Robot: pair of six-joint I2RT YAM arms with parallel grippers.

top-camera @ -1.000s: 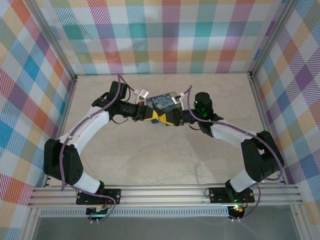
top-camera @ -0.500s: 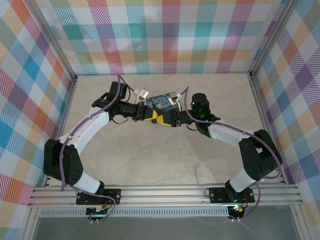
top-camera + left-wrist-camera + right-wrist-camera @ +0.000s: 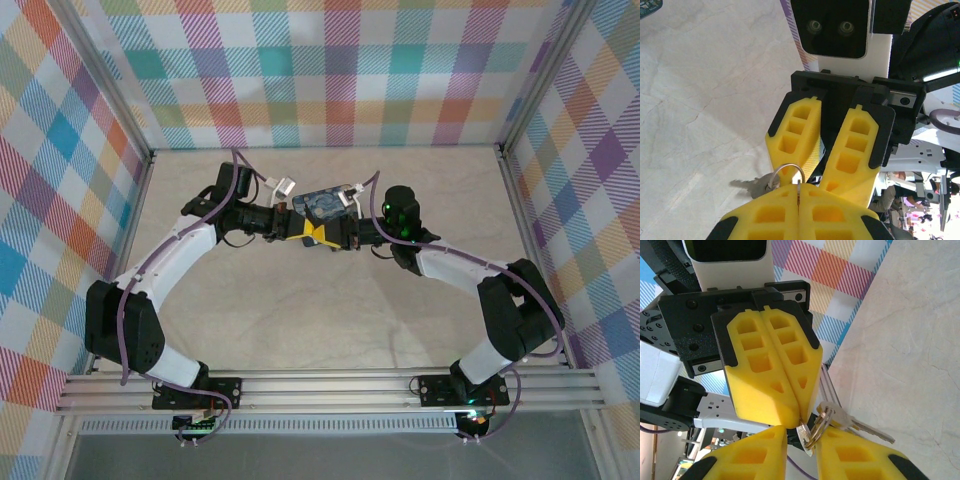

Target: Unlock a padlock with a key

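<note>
With left gripper (image 3: 799,194), pinching key (image 3: 805,436), pressing fingers fully together. Holding right gripper (image 3: 801,446) partly open, straddling ring (image 3: 817,427) and left fingertips, gripping nothing. Dangling spare key (image 3: 862,427) from ring above table (image 3: 910,340). Showing tin (image 3: 325,204) behind grippers in top view; contents untellable. Revealing ring, keys close up in wrist views; blurring them among yellow fingers from above.

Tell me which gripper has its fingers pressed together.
The left gripper: its yellow fingers meet along their length, pinching the thin key, while the right gripper fingers show a gap.
</note>
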